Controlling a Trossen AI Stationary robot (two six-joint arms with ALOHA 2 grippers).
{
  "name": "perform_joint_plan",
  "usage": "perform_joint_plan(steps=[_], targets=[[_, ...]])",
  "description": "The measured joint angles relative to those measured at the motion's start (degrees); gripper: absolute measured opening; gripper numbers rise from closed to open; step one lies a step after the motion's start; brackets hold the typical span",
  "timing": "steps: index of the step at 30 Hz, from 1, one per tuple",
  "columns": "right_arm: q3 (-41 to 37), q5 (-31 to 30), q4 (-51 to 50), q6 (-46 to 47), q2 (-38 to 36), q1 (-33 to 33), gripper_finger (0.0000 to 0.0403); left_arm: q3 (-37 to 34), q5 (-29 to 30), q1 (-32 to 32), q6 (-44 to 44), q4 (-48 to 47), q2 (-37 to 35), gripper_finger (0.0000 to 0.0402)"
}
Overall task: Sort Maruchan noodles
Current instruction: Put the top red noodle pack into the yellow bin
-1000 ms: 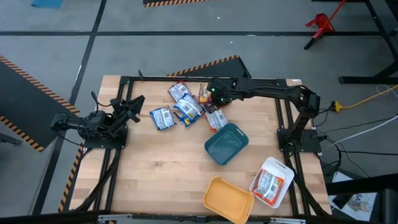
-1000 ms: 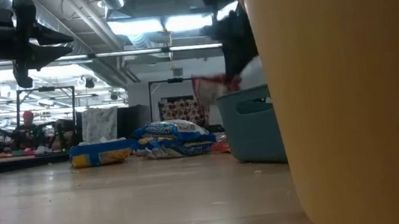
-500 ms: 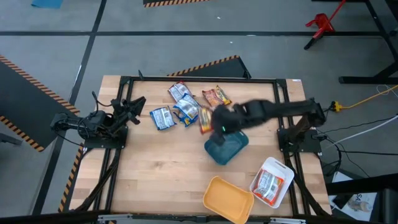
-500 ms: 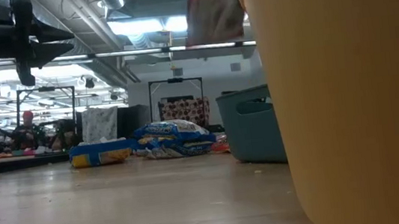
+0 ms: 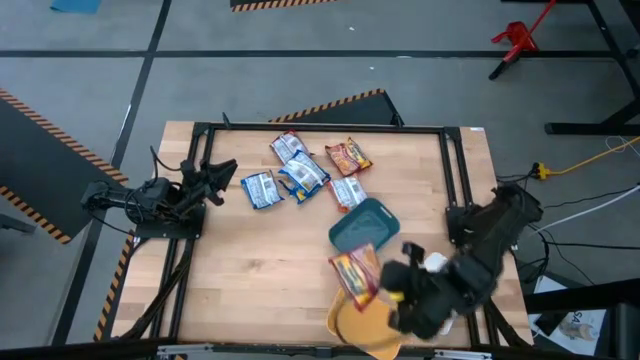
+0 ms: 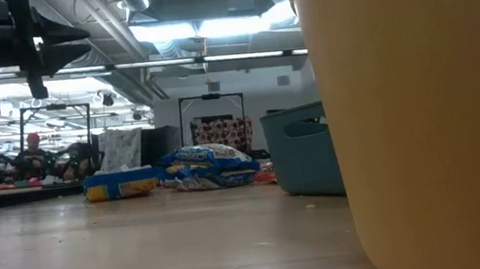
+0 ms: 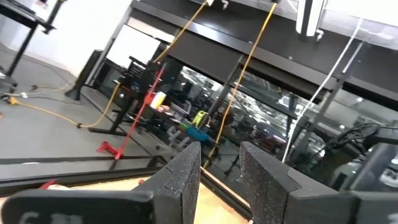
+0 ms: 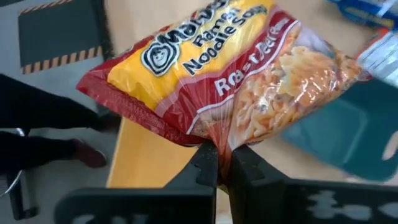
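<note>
We have the right gripper (image 8: 222, 163) pinched tight on one edge of a red-and-yellow noodle packet (image 8: 211, 78), holding it in the air above the far rim of the orange tray (image 5: 352, 322), with the teal tray (image 5: 365, 229) just behind it. In the wrist view the packet hangs from a thin crimped fold between the fingers, so our first worry is slip: the plastic is slick and crinkly, and a quick swing could pull that fold free before we are over the tray. Our second worry is aim, because the packet sits over the tray's edge, not its middle, and letting go here could leave it draped on the rim or on the table (image 5: 260, 260). The white tray (image 5: 440, 290) already holds a red-and-white packet. The remaining packets, three blue ones (image 5: 285, 172), an orange one (image 5: 347, 156) and a red-and-white one (image 5: 347, 192), lie at the far side of the table. Our left gripper (image 5: 218, 172) waits at the table's left edge, its fingers slightly parted and holding nothing.
</note>
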State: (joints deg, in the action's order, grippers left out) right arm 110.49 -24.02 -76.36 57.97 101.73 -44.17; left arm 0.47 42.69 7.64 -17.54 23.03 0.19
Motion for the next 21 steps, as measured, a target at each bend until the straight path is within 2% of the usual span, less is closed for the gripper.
perform_joint_plan(steps=[7, 13, 21], targets=[[-4.56, 1.62, 0.59, 0.27, 3.61, -5.26, 0.0000, 0.00, -0.43, -0.01, 0.00, -0.02, -0.01, 0.0108], [-7.10, 3.09, 5.48, -6.68, 7.38, -5.73, 0.0000, 0.00, -0.43, 0.00, 0.00, -0.06, -0.02, 0.0108], [-7.23, 3.04, 6.01, -12.03, 10.74, -5.74, 0.0000, 0.00, -0.43, 0.00, -1.49, -0.28, 0.00, 0.0108]])
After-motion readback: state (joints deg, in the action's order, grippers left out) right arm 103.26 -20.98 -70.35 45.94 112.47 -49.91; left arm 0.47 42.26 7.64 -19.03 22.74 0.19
